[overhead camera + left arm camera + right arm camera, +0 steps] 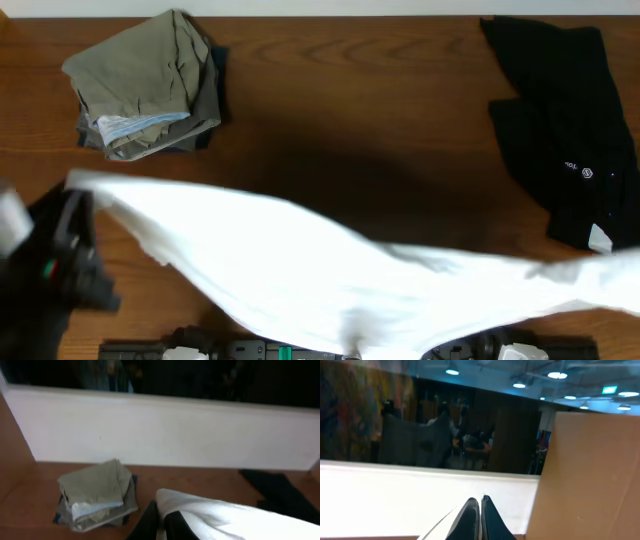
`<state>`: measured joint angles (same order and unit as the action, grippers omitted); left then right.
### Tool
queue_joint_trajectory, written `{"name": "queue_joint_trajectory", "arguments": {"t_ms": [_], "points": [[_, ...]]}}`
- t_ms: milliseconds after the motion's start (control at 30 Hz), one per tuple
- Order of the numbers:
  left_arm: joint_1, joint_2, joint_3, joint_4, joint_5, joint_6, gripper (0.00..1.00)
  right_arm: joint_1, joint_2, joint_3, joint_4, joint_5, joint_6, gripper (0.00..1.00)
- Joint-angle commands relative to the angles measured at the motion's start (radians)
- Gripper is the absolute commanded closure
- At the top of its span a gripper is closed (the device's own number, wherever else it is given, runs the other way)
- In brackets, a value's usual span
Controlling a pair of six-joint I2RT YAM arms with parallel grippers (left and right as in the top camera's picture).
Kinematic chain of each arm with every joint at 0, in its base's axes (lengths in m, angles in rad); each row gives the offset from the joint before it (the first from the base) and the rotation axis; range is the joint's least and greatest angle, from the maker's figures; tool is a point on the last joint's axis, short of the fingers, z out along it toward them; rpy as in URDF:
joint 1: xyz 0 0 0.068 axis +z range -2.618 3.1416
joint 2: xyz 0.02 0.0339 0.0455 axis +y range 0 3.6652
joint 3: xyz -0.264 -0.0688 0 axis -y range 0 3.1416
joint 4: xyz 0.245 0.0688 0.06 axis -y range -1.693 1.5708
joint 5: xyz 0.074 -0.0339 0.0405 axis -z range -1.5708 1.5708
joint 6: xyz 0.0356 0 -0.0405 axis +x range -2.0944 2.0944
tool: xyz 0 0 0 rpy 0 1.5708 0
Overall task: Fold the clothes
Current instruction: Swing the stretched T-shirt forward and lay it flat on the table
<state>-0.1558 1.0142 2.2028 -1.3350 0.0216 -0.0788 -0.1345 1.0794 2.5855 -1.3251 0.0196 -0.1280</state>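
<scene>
The white T-shirt (330, 280) hangs stretched above the wooden tabletop (350, 110), running from the left side across to the right edge of the overhead view. The left tool (161, 517) is clamped on one end of it, with white cloth bunched at its black fingers. The right tool (480, 515) (seen only from its own wrist) has its jaws pressed narrow, with a sliver of white fabric in them. The black logo garment (560, 120) lies crumpled at the far right. A folded olive pile (145, 85) sits far left.
</scene>
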Motion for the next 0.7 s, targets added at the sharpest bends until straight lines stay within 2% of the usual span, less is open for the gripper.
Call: {"name": "queue_joint_trajectory", "arguments": {"t_ms": [0, 267, 667], "points": [[-0.003, 0.095, -0.033, 0.003, -0.016, -0.009, 0.94, -0.009, 0.117, -0.008, -0.024, -0.07, -0.027, 0.99], [-0.003, 0.297, -0.039, 0.0, -0.068, -0.008, 0.94, -0.009, 0.344, -0.008, -0.097, -0.132, -0.062, 0.99], [-0.003, 0.668, -0.039, 0.088, -0.068, -0.005, 0.94, -0.008, 0.731, -0.008, -0.053, -0.254, -0.116, 0.99]]}}
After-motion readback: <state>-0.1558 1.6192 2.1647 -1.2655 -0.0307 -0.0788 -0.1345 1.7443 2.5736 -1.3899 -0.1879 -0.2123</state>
